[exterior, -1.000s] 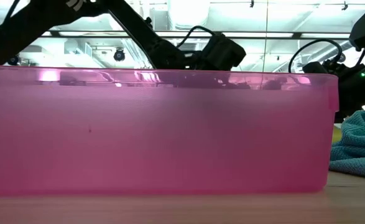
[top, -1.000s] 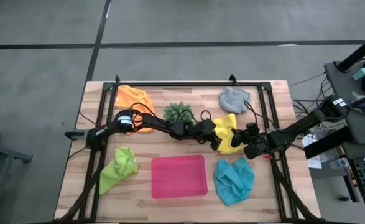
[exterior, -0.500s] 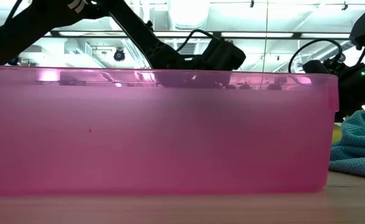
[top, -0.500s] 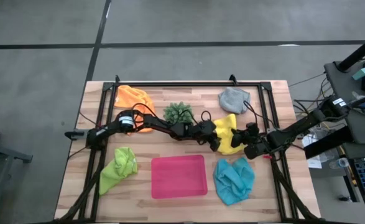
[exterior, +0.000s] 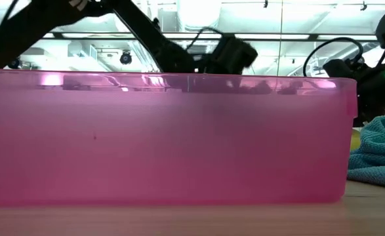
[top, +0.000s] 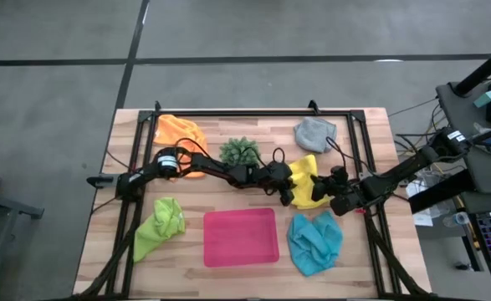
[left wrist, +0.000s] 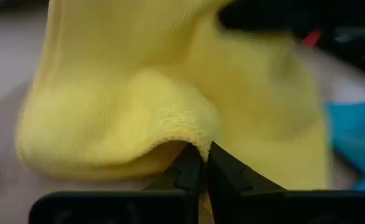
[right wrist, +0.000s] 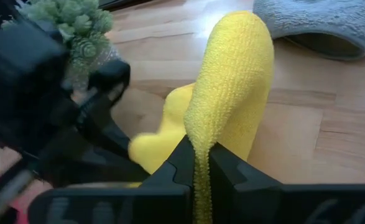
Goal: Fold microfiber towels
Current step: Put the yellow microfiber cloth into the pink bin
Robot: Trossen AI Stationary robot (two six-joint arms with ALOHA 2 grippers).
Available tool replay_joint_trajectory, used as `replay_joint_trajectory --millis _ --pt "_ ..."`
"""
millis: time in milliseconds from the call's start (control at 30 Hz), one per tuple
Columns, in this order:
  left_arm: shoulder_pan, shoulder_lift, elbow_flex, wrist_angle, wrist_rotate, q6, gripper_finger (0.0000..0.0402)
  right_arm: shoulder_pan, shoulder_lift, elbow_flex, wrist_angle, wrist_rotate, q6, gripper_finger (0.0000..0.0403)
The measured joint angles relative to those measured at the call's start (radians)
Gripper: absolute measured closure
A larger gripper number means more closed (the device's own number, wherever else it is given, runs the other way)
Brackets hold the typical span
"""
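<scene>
With your left gripper (left wrist: 201, 163) and right gripper (right wrist: 198, 163) both clamped on thin edges of the yellow towel (top: 309, 186) right of frame centre, pulling apart could slip a hem free.

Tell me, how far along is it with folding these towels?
Barely started: none looks folded. Both pincers, left and right, are shut on the yellow towel mid-table. The orange, grey, lime green and light blue towels lie crumpled, waiting.

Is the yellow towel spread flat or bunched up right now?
Bunched up. The yellow towel rises in a hump off the table, pinched at two edges by the left gripper and the right gripper.
</scene>
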Motion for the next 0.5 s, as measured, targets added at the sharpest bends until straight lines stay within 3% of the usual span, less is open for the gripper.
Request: replay_joint_trajectory --millis 233,500 --pt "-0.012 -0.095 -0.029 -0.042 -0.013 0.056 0.0400 0.018 -0.022 0.061 0.000 0.008 -0.114 0.0392" --pt "-0.047 -0.234 -0.031 -0.248 -0.069 0.158 0.0401 0.018 -0.021 0.227 -0.036 0.007 -0.336 0.0392"
